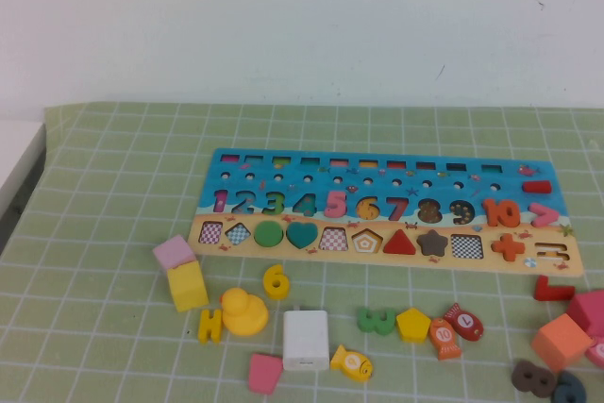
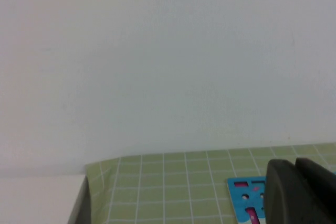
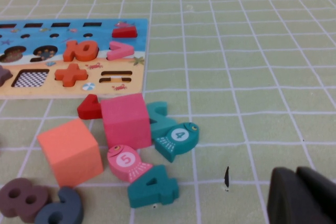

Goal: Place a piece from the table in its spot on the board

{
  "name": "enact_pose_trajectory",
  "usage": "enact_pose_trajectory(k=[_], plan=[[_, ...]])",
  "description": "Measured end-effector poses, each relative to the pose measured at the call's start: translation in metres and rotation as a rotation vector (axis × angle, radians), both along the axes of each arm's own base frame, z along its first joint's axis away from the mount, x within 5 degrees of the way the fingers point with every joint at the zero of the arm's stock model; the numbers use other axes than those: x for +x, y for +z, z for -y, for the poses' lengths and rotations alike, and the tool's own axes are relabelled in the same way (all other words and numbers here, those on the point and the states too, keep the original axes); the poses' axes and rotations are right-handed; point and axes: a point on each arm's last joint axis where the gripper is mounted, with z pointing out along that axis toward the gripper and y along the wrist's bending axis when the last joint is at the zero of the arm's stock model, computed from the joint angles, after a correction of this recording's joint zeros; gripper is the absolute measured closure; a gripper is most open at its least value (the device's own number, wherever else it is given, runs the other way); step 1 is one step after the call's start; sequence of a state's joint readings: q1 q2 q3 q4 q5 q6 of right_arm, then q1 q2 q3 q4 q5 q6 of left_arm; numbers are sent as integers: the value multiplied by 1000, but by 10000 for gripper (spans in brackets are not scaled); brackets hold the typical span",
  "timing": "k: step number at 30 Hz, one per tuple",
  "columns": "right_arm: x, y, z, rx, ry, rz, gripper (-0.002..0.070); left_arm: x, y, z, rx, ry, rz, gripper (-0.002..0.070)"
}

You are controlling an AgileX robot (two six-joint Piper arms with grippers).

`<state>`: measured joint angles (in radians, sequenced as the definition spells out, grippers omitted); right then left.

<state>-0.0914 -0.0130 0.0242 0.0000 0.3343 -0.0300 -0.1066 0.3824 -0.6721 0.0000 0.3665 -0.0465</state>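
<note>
Neither arm shows in my high view, so both are pulled back off frame. Left gripper [image 2: 294,192] appears only as dark fingers at the lower right of its wrist view, shut, holding nothing, aimed over the board's [image 1: 377,162] far left corner. Right gripper [image 3: 302,195] sits at the lower right of its wrist view above bare mat; it is shut, holding nothing.

The piece [image 1: 276,281] is the yellow 6, lying flat on the counter [image 1: 113,233] lower left of centre in the high view, just below the board's tan band, just above the yellow duck [image 1: 244,312] and right of the yellow block [image 1: 187,287]. It reads upright, long axis pointing roughly up the frame toward the board.

Its slot looks like the empty 6 cutout [image 1: 368,207] in the blue band, up and right of the piece.

The piece lies on the left side, so I judge the left arm nearer; it needs to open, drop straight down and pinch across the narrow width.
</note>
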Motion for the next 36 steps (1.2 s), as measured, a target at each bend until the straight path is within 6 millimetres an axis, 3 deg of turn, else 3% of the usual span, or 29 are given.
enact_pose_trajectory(k=[5, 9, 14, 18, 22, 30, 34, 36], plan=[[0, 0, 0, 0, 0, 0, 673, 48, -5, 7, -54, -12, -101, 677], [0, 0, 0, 0, 0, 0, 673, 92, -18, 17, -169, -41, -309, 677], [0, 0, 0, 0, 0, 0, 673, 147, -37, 31, -161, -119, -533, 677], [0, 0, 0, 0, 0, 0, 673, 194, -59, 46, -177, -187, -721, 677], [0, 0, 0, 0, 0, 0, 673, 231, -74, 71, -151, -258, -803, 677], [0, 0, 0, 0, 0, 0, 673, 261, -107, 137, -80, -354, -944, 657], [0, 0, 0, 0, 0, 0, 673, 266, -120, 162, 2, -356, -999, 567], [0, 0, 0, 0, 0, -1, 673, 268, -124, 178, 82, -362, -1049, 460]])
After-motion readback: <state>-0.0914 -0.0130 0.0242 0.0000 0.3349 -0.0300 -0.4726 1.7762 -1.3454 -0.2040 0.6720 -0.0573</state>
